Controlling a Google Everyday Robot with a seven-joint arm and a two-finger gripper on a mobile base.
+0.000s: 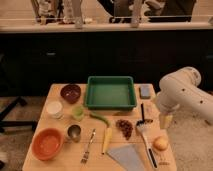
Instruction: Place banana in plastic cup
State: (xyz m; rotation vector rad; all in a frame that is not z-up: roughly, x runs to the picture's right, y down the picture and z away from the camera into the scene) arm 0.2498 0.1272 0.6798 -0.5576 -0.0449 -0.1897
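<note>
A wooden table point(60, 159) seen from above and in front, with a white robot arm point(182, 95) reaching in from the right; its gripper point(165, 121) hangs over the table's right edge, fingers pointing down, parted and holding nothing. Well to the left of the gripper and a little nearer the camera lies the banana point(107, 140), pale yellow and slim, flat on the table and untouched; between it and the gripper sit a dark cluster of grapes point(124, 127) and a long-handled spatula point(146, 141). Farther left of the gripper, past a curved green vegetable point(100, 118), the plastic cup point(77, 112) stands upright, light green and apart from the banana; a steel cup point(74, 132) stands just in front of it and a fork point(88, 146) lies beside the banana. Behind and to the left of the gripper is a green tray point(110, 93); just in front of the gripper rests a round orange fruit point(160, 143).
</note>
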